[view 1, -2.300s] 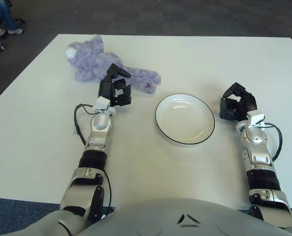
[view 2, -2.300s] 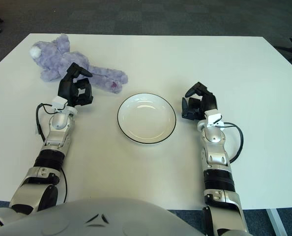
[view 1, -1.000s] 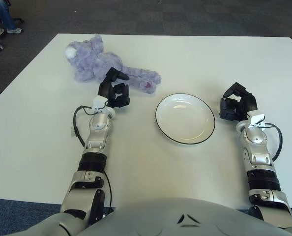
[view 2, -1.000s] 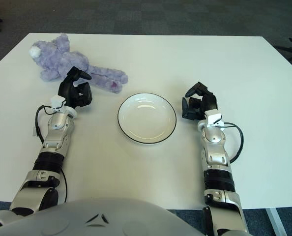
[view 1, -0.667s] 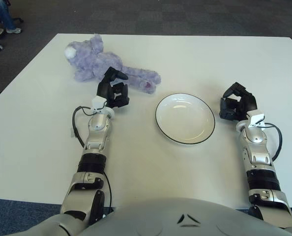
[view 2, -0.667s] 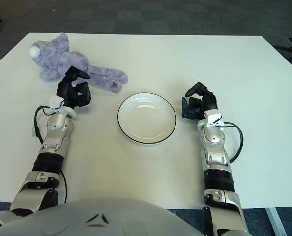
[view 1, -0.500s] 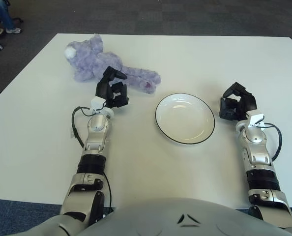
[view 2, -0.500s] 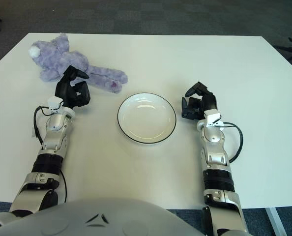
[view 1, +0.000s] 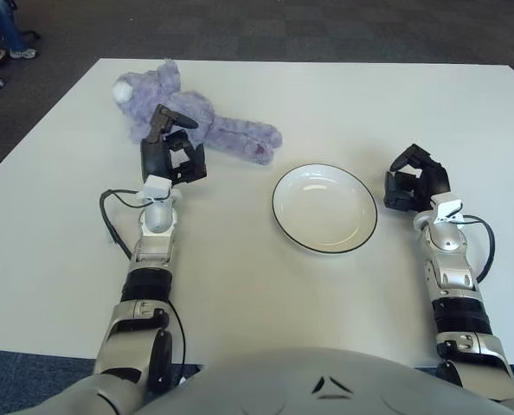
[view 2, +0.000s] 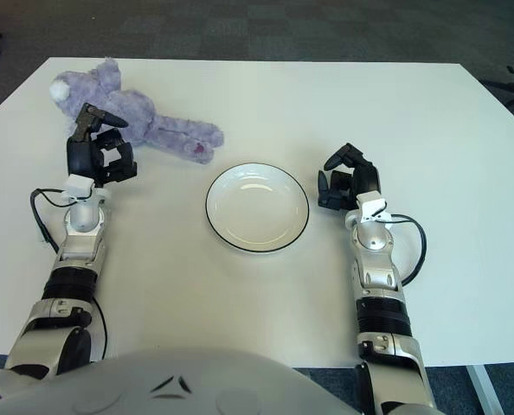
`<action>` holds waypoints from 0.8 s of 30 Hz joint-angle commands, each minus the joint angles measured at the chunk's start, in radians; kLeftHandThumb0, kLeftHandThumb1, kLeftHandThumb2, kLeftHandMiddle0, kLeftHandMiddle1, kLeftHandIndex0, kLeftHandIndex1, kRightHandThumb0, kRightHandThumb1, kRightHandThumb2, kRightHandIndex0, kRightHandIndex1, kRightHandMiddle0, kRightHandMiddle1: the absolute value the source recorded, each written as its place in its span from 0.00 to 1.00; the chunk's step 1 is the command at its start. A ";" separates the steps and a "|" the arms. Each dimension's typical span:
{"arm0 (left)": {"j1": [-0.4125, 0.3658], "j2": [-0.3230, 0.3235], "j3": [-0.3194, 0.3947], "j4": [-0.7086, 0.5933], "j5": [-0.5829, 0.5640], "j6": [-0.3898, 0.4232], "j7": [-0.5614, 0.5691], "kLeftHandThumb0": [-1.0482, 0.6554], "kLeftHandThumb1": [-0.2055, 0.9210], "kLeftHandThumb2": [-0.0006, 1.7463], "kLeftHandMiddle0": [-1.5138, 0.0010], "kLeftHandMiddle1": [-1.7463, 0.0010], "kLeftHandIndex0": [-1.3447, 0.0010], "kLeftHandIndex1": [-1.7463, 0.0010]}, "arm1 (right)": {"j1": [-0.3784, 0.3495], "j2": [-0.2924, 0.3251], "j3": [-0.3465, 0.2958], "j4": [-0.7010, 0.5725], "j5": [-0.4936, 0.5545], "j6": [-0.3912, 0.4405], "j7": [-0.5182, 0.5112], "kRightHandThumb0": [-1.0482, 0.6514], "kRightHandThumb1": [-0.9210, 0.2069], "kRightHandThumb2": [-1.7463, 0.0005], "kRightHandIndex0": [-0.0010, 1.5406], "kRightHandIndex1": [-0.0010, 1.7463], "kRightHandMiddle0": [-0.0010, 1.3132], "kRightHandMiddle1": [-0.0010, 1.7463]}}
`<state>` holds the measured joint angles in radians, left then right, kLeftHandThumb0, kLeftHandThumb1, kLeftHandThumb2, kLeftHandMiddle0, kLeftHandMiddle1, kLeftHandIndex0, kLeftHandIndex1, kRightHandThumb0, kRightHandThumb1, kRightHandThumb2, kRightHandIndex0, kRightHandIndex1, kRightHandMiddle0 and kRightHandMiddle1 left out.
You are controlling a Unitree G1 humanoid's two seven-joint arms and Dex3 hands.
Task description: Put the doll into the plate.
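A purple plush doll [view 1: 192,117] lies on its side at the back left of the white table [view 1: 326,104], head to the left, legs pointing right. The white plate [view 1: 324,207] with a dark rim sits in the middle, with nothing in it. My left hand [view 1: 172,152] hovers just in front of the doll's body, fingers curled and holding nothing. My right hand [view 1: 415,183] shows to the right of the plate, fingers curled, holding nothing.
The table's left edge [view 1: 32,130] runs close to the doll. Dark carpet [view 1: 283,26] lies beyond the far edge. A cable [view 1: 110,216] loops beside my left forearm.
My left hand has moved left and slightly back, from near the doll's legs to in front of its body. The doll, plate and right hand have not moved.
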<state>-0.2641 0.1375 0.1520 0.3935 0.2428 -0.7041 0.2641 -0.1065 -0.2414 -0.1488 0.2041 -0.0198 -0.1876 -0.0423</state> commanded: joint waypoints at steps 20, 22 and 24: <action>0.016 0.181 -0.071 0.008 0.221 0.024 0.066 0.24 0.86 0.37 0.94 0.49 0.99 0.42 | 0.017 0.009 0.008 0.060 0.000 0.003 0.024 0.33 0.56 0.23 0.81 1.00 0.49 1.00; 0.008 0.198 -0.076 0.010 0.230 0.024 0.070 0.23 0.85 0.37 0.95 0.51 1.00 0.46 | 0.016 0.008 0.008 0.061 0.000 0.003 0.025 0.33 0.56 0.23 0.81 1.00 0.49 1.00; -0.001 0.213 -0.080 0.010 0.239 0.027 0.074 0.21 0.84 0.36 0.97 0.53 1.00 0.50 | 0.016 0.008 0.008 0.063 -0.002 0.003 0.026 0.33 0.56 0.23 0.81 1.00 0.49 1.00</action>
<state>-0.2408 0.3210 0.0834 0.3976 0.4593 -0.6815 0.3358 -0.1124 -0.2399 -0.1491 0.2277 -0.0189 -0.2148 -0.0304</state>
